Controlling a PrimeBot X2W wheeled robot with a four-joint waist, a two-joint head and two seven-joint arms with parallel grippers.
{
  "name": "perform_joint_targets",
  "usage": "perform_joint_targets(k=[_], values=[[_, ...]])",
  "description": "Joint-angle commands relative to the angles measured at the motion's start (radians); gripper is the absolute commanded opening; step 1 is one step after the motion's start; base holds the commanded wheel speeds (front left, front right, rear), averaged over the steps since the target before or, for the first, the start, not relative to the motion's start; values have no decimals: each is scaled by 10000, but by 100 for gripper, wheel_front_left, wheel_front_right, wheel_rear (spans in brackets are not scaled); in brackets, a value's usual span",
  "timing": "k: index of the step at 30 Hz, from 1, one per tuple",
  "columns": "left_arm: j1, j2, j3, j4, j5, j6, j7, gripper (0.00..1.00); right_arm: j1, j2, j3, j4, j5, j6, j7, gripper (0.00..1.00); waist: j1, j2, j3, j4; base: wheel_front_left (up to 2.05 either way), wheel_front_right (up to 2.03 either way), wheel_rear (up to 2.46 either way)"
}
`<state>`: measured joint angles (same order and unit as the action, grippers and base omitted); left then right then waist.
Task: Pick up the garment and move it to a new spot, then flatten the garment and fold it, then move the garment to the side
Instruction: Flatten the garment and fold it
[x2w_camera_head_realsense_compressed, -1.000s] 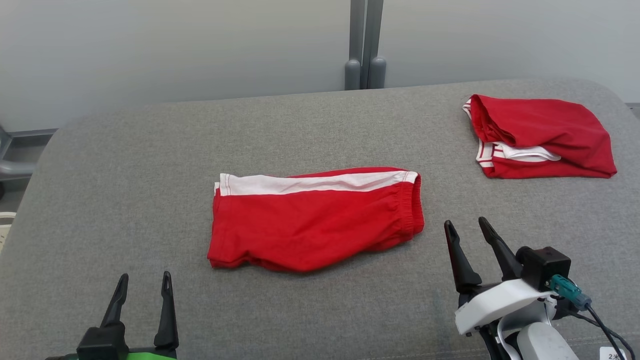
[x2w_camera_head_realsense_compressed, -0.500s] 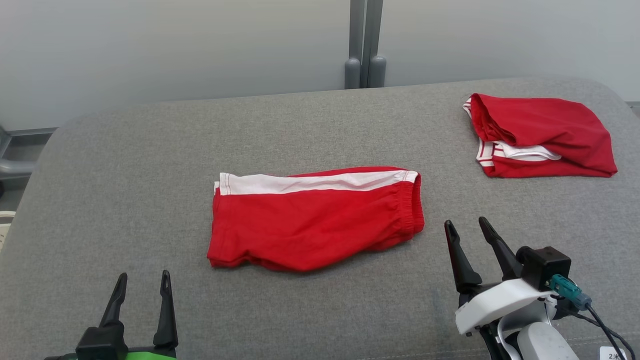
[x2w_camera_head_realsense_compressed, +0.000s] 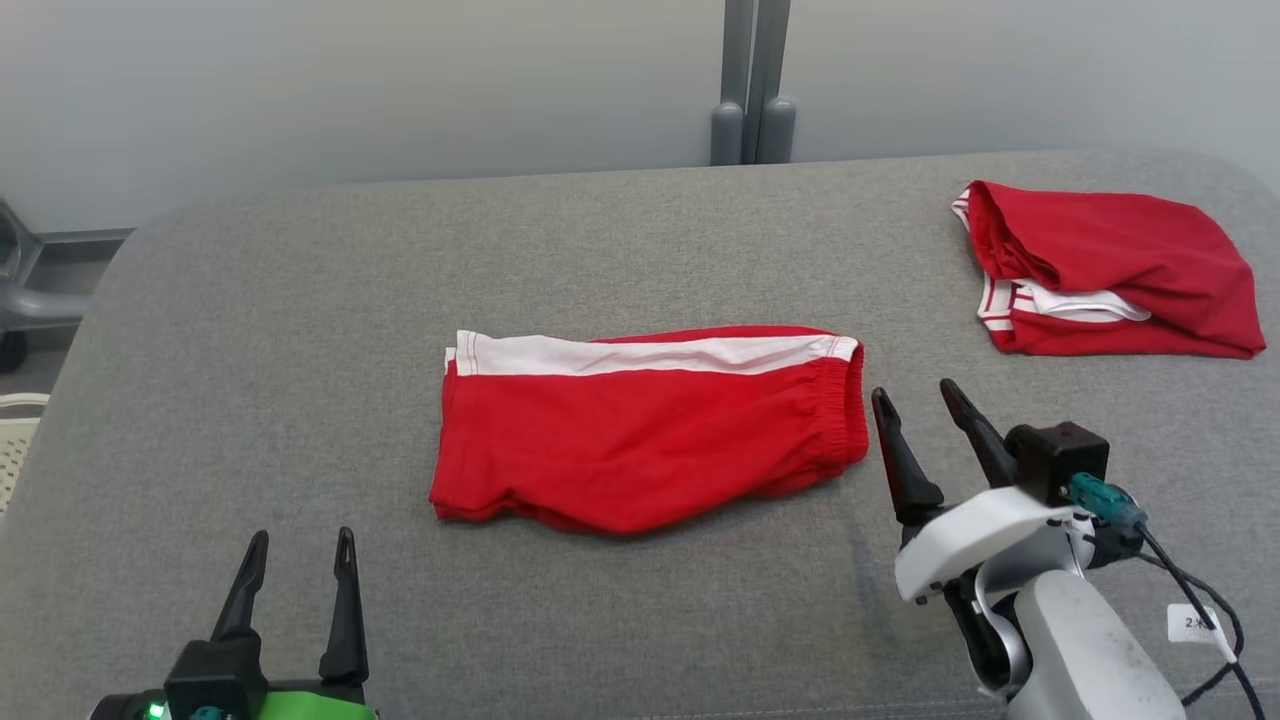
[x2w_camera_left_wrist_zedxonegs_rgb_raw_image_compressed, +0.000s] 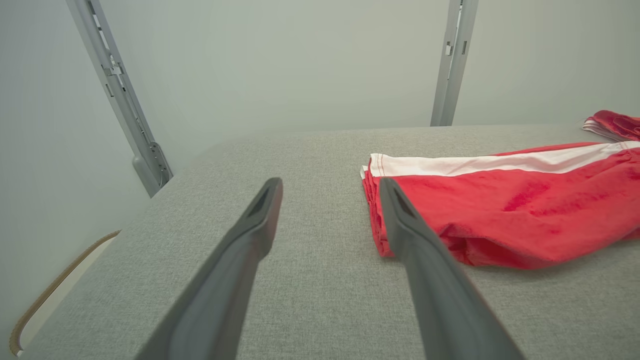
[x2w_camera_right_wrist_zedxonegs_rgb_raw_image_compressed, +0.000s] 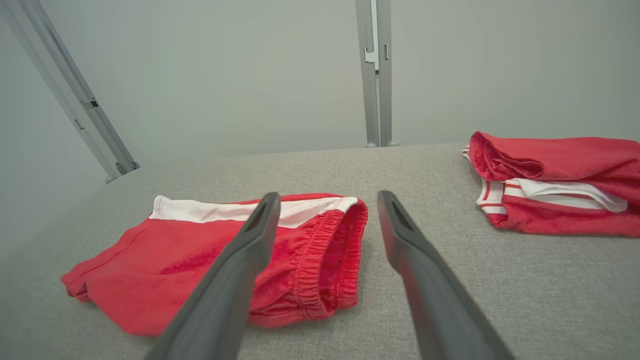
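Folded shorts (x2w_camera_head_realsense_compressed: 650, 430) lie mid-way across the table (x2w_camera_head_realsense_compressed: 300, 330). Right tool (x2w_camera_head_realsense_compressed: 914, 390) hovers just beside the waistband, fingers spread, empty. Left tool (x2w_camera_head_realsense_compressed: 302, 535) waits nearer the robot, fingers spread too, holding nothing.

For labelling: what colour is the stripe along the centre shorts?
White stripe on red shorts; head view shows it best.

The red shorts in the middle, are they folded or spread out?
Folded: the red shorts lie doubled over, with several stacked cloth layers showing along the hem end.
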<state>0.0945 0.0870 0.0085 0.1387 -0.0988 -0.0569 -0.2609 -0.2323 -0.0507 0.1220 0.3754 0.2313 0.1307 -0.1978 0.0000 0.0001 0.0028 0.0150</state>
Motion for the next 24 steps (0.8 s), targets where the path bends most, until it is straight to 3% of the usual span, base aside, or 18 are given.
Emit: perform_joint_targets(k=[1, 24], values=[[-217, 38, -37, -9, 24, -62, -32, 100, -385, -22, -11, 334, -4, -1, 42, 100, 0, -1, 207, 227, 0, 0, 0], [-1200, -120, -323, 254, -26, -252, -32, 100, -4109, -88, -1244, 6799, -204, -1, -53, 100, 0, -1, 1596, 1712, 0, 0, 0]])
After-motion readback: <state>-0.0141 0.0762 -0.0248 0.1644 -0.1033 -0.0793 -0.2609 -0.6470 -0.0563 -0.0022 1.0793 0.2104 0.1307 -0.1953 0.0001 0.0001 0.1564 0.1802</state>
